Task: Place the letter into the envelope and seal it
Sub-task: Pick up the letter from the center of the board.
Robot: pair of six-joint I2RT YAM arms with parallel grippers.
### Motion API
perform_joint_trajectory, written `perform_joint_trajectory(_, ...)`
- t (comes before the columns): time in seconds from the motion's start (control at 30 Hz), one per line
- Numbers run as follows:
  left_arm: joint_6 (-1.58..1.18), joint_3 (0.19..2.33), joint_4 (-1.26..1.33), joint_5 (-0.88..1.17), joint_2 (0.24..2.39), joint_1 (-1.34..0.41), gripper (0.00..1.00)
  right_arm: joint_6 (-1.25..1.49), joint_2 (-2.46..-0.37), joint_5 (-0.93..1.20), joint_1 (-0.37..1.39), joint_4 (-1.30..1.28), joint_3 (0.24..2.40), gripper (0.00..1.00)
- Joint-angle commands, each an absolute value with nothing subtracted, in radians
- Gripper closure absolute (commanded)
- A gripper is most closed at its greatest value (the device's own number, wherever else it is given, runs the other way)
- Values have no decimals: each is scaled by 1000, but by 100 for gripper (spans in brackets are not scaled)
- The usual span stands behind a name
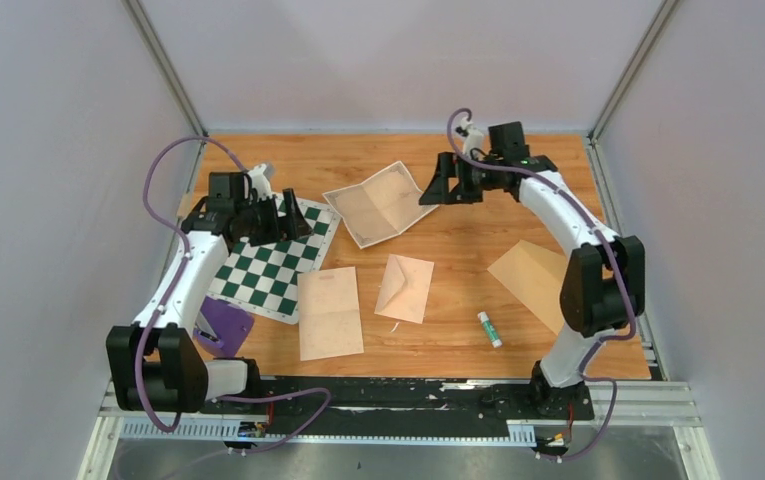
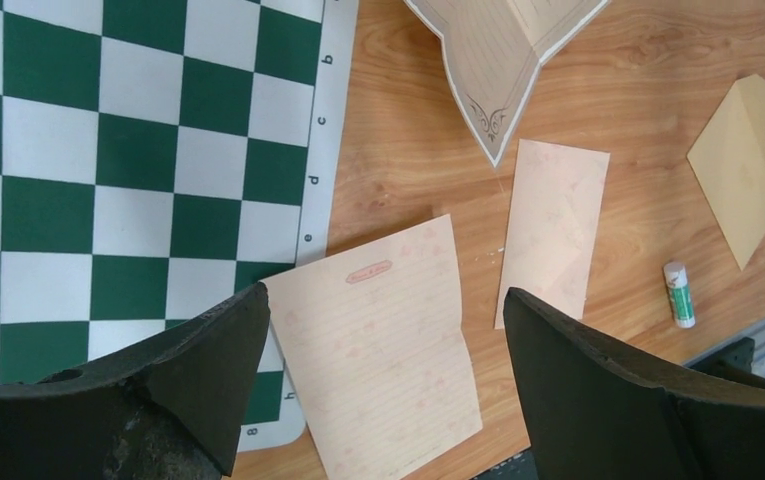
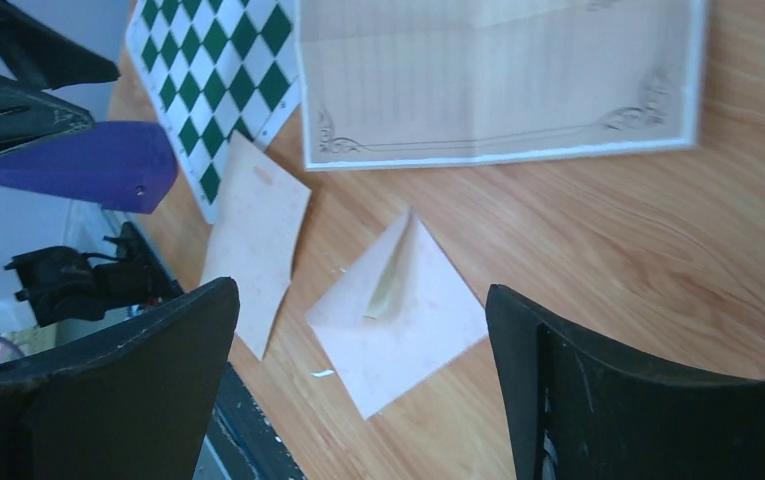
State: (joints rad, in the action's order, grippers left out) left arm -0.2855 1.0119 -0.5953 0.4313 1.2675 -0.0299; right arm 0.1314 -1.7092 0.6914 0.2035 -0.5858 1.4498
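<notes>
The letter (image 1: 378,203), a cream sheet with a dark ornate border and crossing creases, lies unfolded at the back middle of the table; it also shows as the letter (image 2: 503,60) and the letter (image 3: 498,80). A small pink envelope (image 1: 405,288) lies in front of it, flap raised, also seen as the envelope (image 3: 398,320) and the envelope (image 2: 553,230). My left gripper (image 1: 291,221) hovers open over the chess mat's right edge, left of the letter. My right gripper (image 1: 436,189) hangs open just right of the letter. Both the left gripper (image 2: 386,300) and the right gripper (image 3: 360,292) hold nothing.
A green-and-white chess mat (image 1: 273,258) lies at the left. A plain pink lined sheet (image 1: 330,312) overlaps its corner. A tan envelope (image 1: 533,280) lies at the right, a glue stick (image 1: 489,329) near the front edge, and a purple object (image 1: 223,325) by the left arm.
</notes>
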Motion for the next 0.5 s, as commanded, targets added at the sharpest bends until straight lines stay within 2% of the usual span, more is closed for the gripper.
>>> perform_joint_trajectory(0.0, -336, 982, -519, 481, 1266, -21, 7, 234, -1812, 783, 297, -516, 1548, 5)
perform_joint_trajectory(0.27, -399, 879, -507, 453, 1266, -18, 15, 326, -2003, 867, 443, -455, 1621, 12)
perform_joint_trajectory(0.47, -468, 809, -521, 366, 1276, -15, 12, 342, -2064, 887, 523, -418, 1597, 15)
